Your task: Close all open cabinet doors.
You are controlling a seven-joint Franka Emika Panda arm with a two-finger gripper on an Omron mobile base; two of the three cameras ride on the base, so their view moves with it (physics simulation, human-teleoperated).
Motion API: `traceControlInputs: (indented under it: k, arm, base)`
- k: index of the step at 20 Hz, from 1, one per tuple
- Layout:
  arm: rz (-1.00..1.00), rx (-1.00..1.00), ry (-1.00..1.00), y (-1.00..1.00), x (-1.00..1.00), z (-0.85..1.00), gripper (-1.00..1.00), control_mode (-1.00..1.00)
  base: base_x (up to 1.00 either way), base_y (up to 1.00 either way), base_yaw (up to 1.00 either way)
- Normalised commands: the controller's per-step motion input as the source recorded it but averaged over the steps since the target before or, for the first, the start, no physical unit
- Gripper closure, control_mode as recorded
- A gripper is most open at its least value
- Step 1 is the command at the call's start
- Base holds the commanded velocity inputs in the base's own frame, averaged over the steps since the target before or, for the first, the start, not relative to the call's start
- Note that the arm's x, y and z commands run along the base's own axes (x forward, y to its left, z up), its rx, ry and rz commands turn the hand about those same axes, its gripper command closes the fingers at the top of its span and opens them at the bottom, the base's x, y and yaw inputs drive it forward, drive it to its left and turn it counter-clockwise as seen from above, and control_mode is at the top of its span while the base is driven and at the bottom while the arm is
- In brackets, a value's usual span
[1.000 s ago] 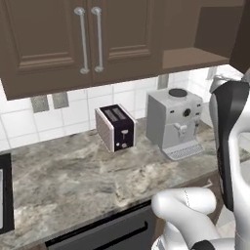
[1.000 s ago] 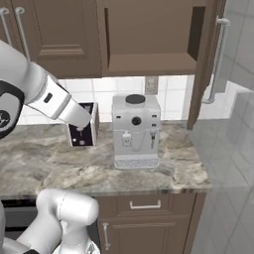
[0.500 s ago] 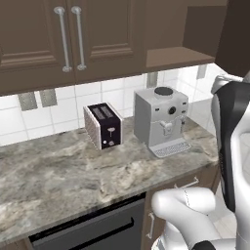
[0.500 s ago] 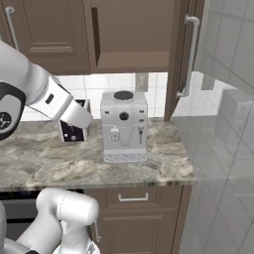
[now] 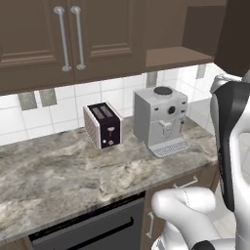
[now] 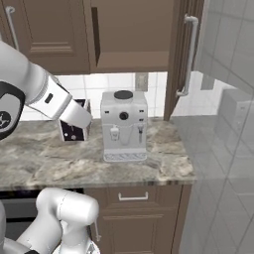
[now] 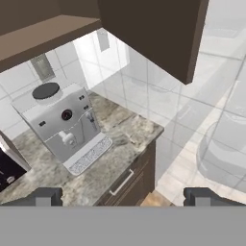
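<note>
**Open gripper hanging above the worktop's end, near the swung-out cabinet door**

The gripper (image 7: 122,197) is standing released, its two dark fingertips (image 7: 44,196) spread wide apart and grasping nothing. It is looking down over the end of the grey-brown marbled stone worktop (image 7: 122,139). Below it, the boxy silver coffee machine (image 7: 67,127) is sitting on that worktop, with the black-and-silver toaster (image 5: 103,125) standing beside it.

Above the coffee machine, the dark brown panelled cabinet door with a long silver bar handle (image 6: 184,54) is standing open, swung out from its cupboard and showing the bare wooden shelf (image 6: 134,59) inside. In the hand view its dark edge (image 7: 158,33) is hanging just above the gripper. Further along, the pair of matching brown doors (image 5: 63,39) is sitting shut, their handles side by side.
</note>
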Motion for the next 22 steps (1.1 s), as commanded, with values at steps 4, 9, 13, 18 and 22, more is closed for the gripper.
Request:
traceControlInputs:
  k: [4, 9, 13, 18, 22]
  arm:
    - [0.0, 0.0, 0.0, 0.0, 0.0, 0.0, -1.0, 1.0]
    - [0.0, 0.0, 0.0, 0.0, 0.0, 0.0, -1.0, 1.0]
    - [0.0, 0.0, 0.0, 0.0, 0.0, 0.0, -1.0, 1.0]
    - [0.0, 0.0, 0.0, 0.0, 0.0, 0.0, -1.0, 1.0]
    - [0.0, 0.0, 0.0, 0.0, 0.0, 0.0, -1.0, 1.0]
  base:
    - [-0.05, -0.26, 0.0]
    - [0.0, -0.31, 0.0]
    - [0.05, -0.27, 0.0]
    - [0.14, -0.4, 0.0]
    - [0.0, -0.35, 0.0]
